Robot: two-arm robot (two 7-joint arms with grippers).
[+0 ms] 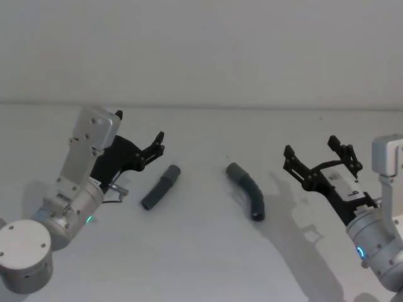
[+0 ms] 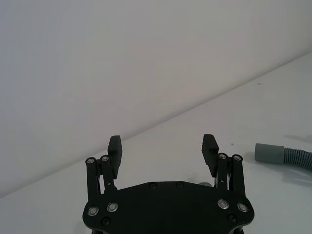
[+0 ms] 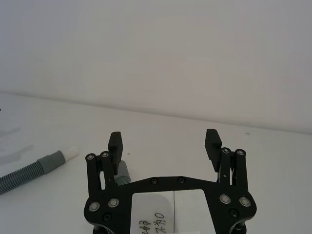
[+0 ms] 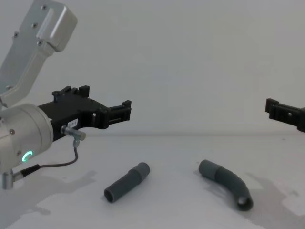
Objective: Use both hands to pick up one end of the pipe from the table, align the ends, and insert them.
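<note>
nearest the robot, left side: left tool (image 2: 162,144) hangs above the surface (image 1: 201,270), fingers spread wide, holding nothing.
nearest the robot, right side: right tool (image 3: 164,139) is likewise released and empty, raised off the surface.
mid surface, straight piece (image 1: 160,187): lies flat just ahead of the left tool; being round, it may roll if one finger touches first.
mid surface, bent piece (image 1: 247,189): lies flat, apart from the straight one; a grip on the curve could twist it and tilt its collar.
joining risk: probably misaligned ends jamming, or a piece sliding in a loose grip.
look: both dark grey and matte; stepped end (image 1: 173,171) and collar (image 1: 234,168) point away from the robot.
far side: bare surface meets a pale wall.
</note>
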